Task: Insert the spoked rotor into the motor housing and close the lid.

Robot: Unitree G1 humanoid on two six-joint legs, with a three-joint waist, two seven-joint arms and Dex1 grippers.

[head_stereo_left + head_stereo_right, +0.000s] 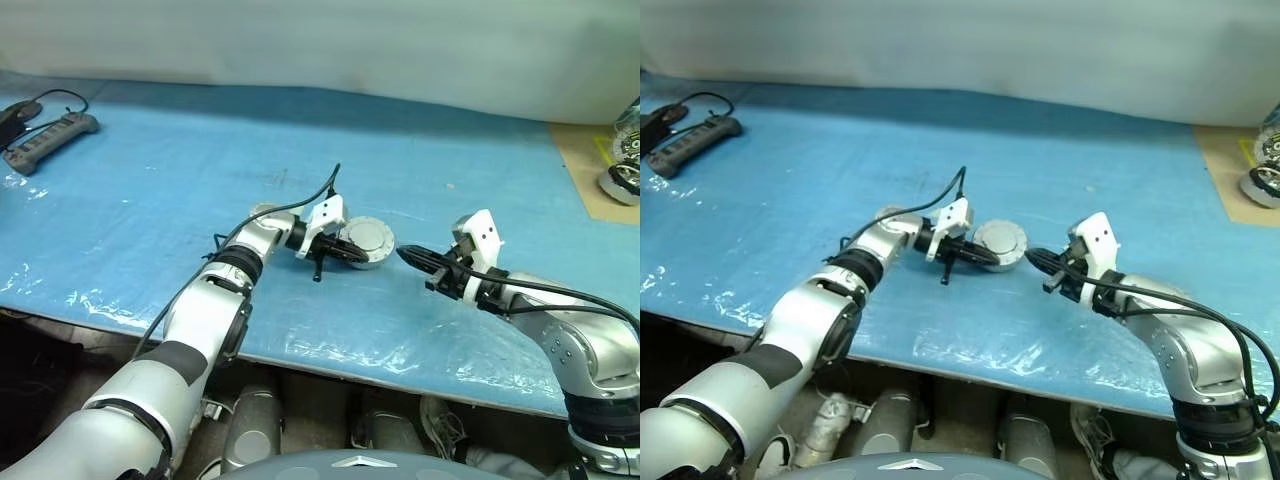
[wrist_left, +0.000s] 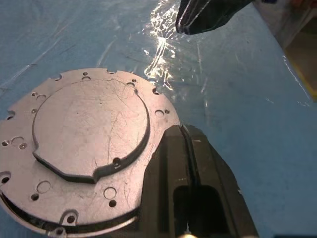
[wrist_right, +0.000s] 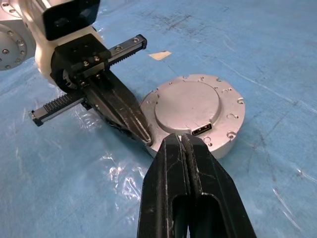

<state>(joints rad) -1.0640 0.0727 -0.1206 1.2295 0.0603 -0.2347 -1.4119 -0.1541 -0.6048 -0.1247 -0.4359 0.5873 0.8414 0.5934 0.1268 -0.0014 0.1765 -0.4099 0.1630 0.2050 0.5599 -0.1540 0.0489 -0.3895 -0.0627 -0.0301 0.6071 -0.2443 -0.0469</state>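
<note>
Sitting near the middle of the blue-covered desk, a little toward its near edge, the motor housing already wore its lid, the plain grey face up with a raised round boss and small screw holes around the rim. The spoked rotor was presumably inside, though the closed lid hid it, so that was only a guess.

The left claw lay clenched, fingers pressed together and holding nothing, its tips touching the housing's side on the robot's left. The right claw was likewise clenched and empty, pointing at the housing from the robot's right and just beside it, apart from the rim as far as the head views let one judge. The housing thus sat between the two claws, the left one nearer.

Being round, the housing had no long axis to line up with; one feature breaking its symmetry was a small rectangular socket set into the lid's boss on the side facing the right claw.

No brand, label or readable writing showed on the lid or housing.
</note>
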